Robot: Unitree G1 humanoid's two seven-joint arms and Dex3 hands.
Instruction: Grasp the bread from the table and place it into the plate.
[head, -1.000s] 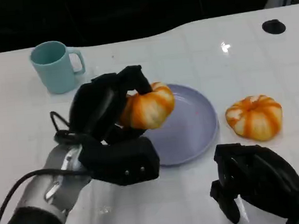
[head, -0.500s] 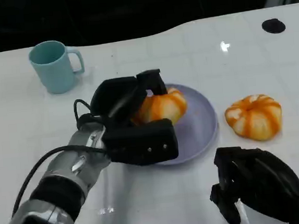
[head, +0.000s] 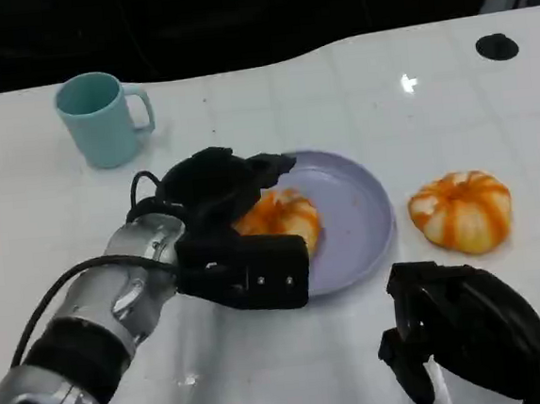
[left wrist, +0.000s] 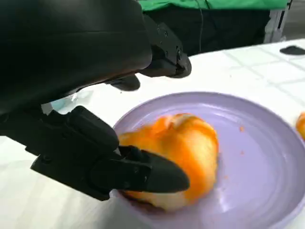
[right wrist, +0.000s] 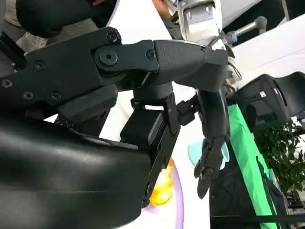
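You saw the left hand up close, its black fingers [right wrist: 212, 143] apart and holding nothing. Just past the hand lay an orange bread [right wrist: 162, 188] on the lilac plate [right wrist: 179, 210]; a teal mug [right wrist: 195, 153] stood near the plate.

Head overhead; wrists close behind hands

Teal mug [head: 102, 117] (upright), black disc [head: 496, 46].
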